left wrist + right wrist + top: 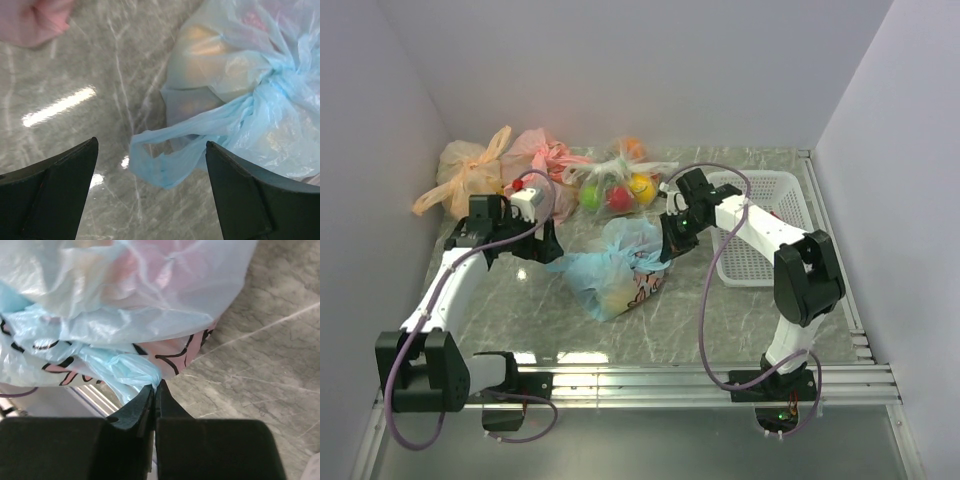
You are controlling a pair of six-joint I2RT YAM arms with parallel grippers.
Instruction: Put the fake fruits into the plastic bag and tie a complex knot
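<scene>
The light blue plastic bag [615,265] with pink cartoon prints lies mid-table, its handles bunched into a knot [280,85]. Dim orange-yellow fake fruits [200,45] show through its thin wall. One handle tail [170,160] hangs as a loop between the tips of my left gripper [151,145], which stands open just left of the bag [240,75] without touching it. My right gripper [155,386] is shut on the other light blue tail [120,367] at the bag's right side, above the printed wall [150,290]. In the top view the left gripper [542,250] and right gripper [668,250] flank the bag.
A clear bag [615,190] with bright fruits, a pink bag [545,155] and an orange bag [470,175] sit along the back wall. A white basket [760,225] stands at the right, beside the right arm. Metal rails [720,375] run along the near edge.
</scene>
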